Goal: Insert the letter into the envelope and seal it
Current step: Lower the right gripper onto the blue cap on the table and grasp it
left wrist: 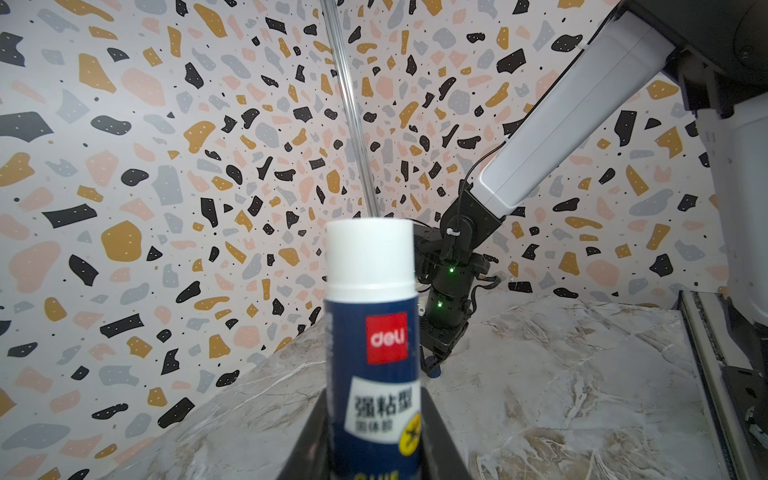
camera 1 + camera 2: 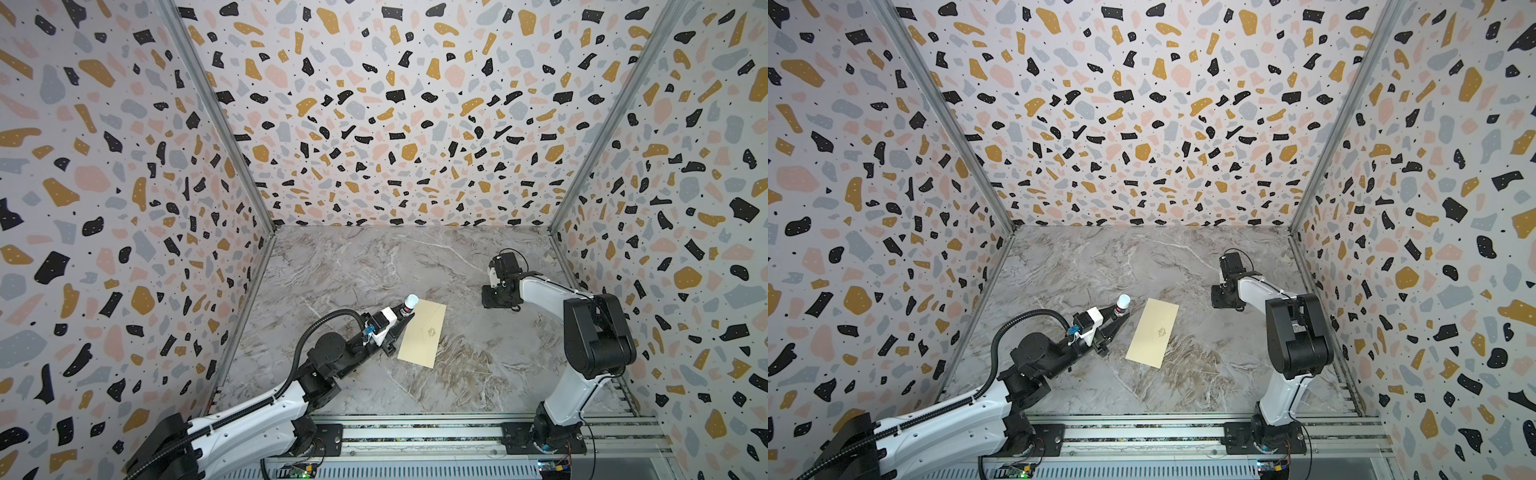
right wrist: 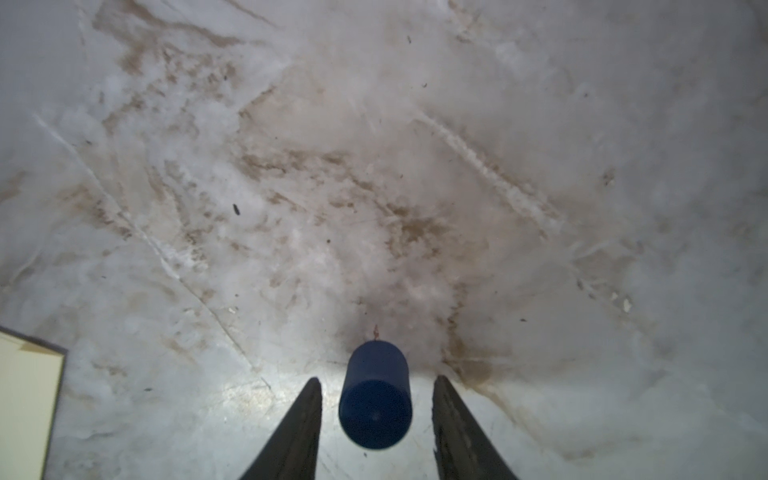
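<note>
the back of the table (image 2: 353, 266) is bare, so there is lots of room to move there. the front right part is bare too. the envelope (image 2: 422, 334) lies flat near the middle, and a gripper can pass over it. the left gripper (image 2: 405, 318) holds a glue stick (image 2: 409, 305) that sticks up near the envelope's far left corner, so that side is blocked. the right gripper (image 3: 377, 379) points down, well apart from the envelope. a small blue cap (image 3: 374, 415) sits on the table between its jaws, with a gap on each side. walls (image 2: 374, 124) close in three sides.
</note>
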